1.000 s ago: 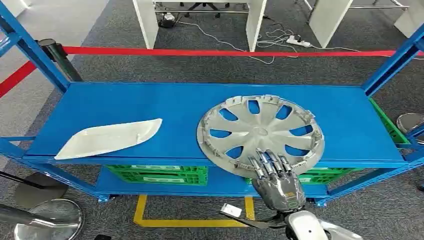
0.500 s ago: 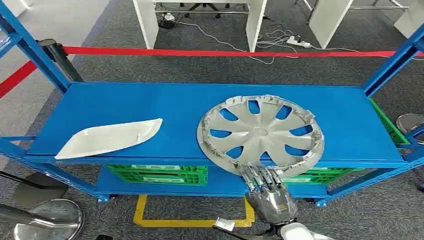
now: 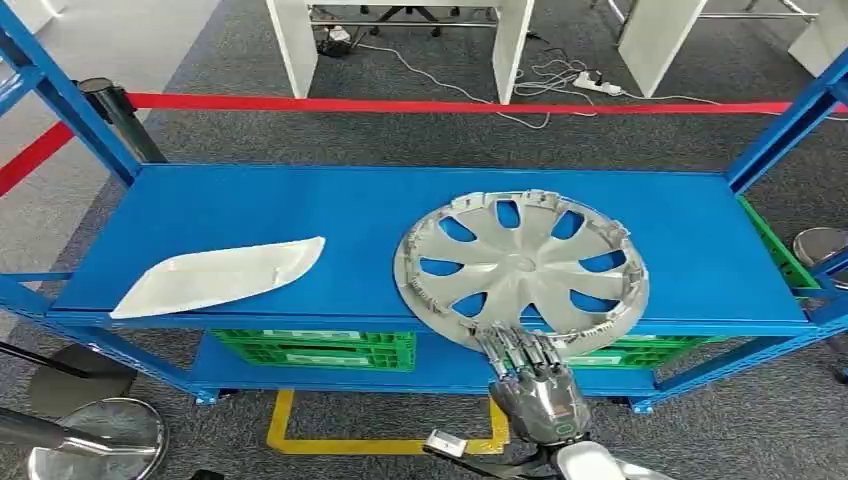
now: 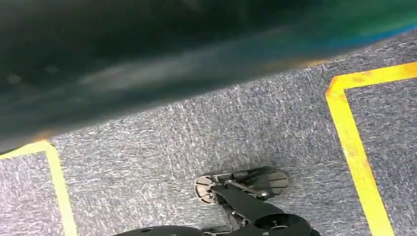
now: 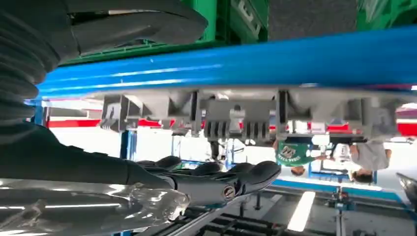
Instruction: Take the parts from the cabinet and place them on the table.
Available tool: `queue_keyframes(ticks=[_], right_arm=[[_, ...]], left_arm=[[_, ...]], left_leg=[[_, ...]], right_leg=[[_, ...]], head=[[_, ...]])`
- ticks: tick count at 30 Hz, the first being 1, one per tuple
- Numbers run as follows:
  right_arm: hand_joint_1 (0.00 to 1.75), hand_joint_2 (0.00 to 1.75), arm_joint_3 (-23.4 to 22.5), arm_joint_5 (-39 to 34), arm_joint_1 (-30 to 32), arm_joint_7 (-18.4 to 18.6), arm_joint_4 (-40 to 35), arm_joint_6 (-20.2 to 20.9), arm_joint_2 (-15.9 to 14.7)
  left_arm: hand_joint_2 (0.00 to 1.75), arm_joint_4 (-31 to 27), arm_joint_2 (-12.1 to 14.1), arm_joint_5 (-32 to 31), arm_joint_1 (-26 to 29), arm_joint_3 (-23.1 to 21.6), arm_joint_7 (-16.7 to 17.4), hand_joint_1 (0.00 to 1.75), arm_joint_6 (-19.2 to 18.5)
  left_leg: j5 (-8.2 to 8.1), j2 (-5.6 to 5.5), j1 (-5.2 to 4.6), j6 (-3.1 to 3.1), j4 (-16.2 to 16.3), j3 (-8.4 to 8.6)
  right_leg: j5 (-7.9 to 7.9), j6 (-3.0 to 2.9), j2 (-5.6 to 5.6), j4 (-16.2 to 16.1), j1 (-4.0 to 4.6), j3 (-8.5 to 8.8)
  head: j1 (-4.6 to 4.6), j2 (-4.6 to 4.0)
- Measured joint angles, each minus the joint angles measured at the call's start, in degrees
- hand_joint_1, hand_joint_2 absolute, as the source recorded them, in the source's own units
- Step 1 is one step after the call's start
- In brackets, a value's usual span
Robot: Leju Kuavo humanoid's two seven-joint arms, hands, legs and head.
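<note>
Hubcap (image 3: 522, 268): round silver plastic, spoked, lying flat, overhanging the shelf (image 3: 250, 205) edge.
Right robot hand (image 3: 535, 385): fingers spread, holding nothing, above the rim, thumb below it.

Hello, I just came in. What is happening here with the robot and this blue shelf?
The robot's right hand is at the front edge of the blue shelf, fingers open and apart at the near rim of a silver wheel cover, not gripping it. A white curved part lies untouched further left on the shelf. Neither part is taken yet.
</note>
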Motion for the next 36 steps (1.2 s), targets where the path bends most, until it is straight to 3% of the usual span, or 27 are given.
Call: queue_keyframes(ticks=[17, 27, 36], right_arm=[[0.0, 1.75, -0.44, 0.0, 0.27, -0.07, 1.6, -0.2, 0.66], [0.0, 1.75, -6.06, -0.02, 1.37, -7.21, 5.38, -0.28, 3.52], [0.0, 1.75, -7.78, 0.0, 1.48, -7.13, 6.3, -0.42, 3.96]], left_arm=[[0.0, 0.0, 0.0, -0.92, -0.05, 0.13, -0.09, 0.0, -0.09], [0.0, 0.0, 0.0, -2.05, -0.27, 0.13, -0.09, 0.0, -0.35], [0.0, 0.0, 0.0, -2.4, -0.3, 0.17, -0.09, 0.0, -0.35]], left_leg=[[0.0, 0.0, 0.0, 0.0, 0.0, 0.0], [0.0, 0.0, 0.0, 0.0, 0.0, 0.0], [0.0, 0.0, 0.0, 0.0, 0.0, 0.0]], right_leg=[[0.0, 0.0, 0.0, 0.0, 0.0, 0.0], [0.0, 0.0, 0.0, 0.0, 0.0, 0.02], [0.0, 0.0, 0.0, 0.0, 0.0, 0.03]], head=[[0.0, 0.0], [0.0, 0.0], [0.0, 0.0]])
